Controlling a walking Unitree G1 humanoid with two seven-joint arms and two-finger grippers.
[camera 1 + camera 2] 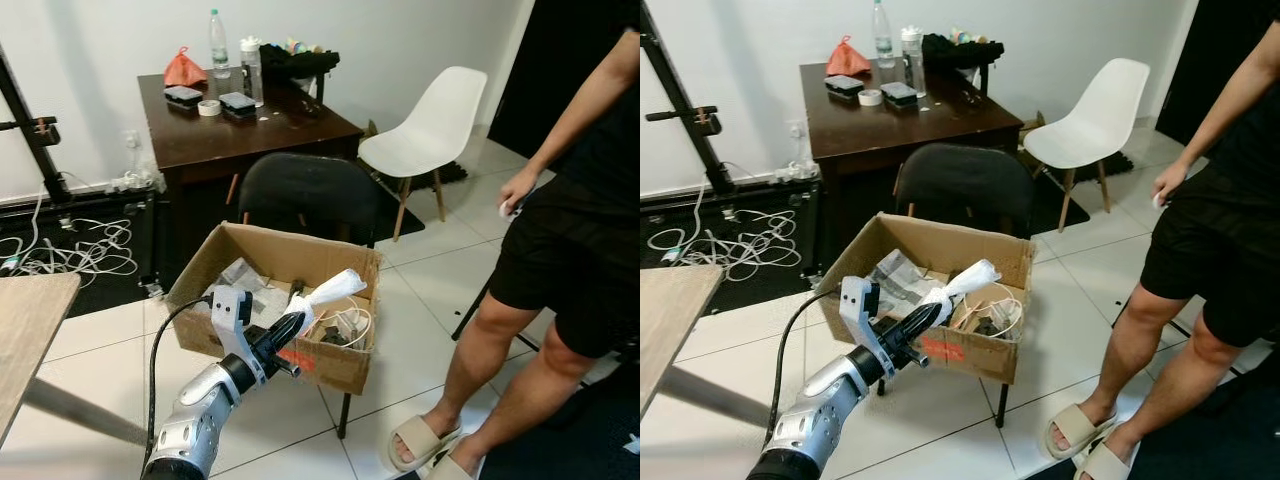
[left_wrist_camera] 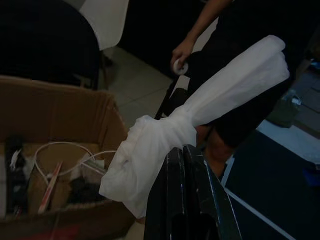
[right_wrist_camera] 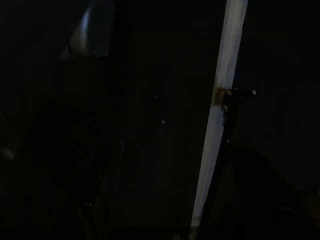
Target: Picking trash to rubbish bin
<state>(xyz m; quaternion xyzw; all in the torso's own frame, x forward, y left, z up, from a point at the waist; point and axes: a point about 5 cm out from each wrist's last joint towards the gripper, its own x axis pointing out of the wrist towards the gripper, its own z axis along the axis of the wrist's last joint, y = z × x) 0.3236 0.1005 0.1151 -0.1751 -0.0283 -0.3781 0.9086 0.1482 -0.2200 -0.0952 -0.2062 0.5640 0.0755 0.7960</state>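
Observation:
My left gripper (image 1: 296,325) is shut on a knotted white plastic bag (image 1: 330,292), held over the front edge of an open cardboard box (image 1: 330,368) that rests on a black chair. In the left wrist view the black fingers (image 2: 187,200) pinch the lower part of the white bag (image 2: 200,110), with the box (image 2: 60,110) to the left of it. Inside the box lie crumpled paper, white cables and other scraps. The right wrist view is very dark, with a pale strip (image 3: 220,115) running through it.
A person (image 1: 560,260) in black shorts and sandals stands close to the box on the right, with something small and white in one hand. Behind are a dark desk (image 1: 250,125) with bottles, a white chair (image 1: 430,125) and floor cables (image 1: 80,250), with a wooden tabletop edge (image 1: 25,330) nearer on the left.

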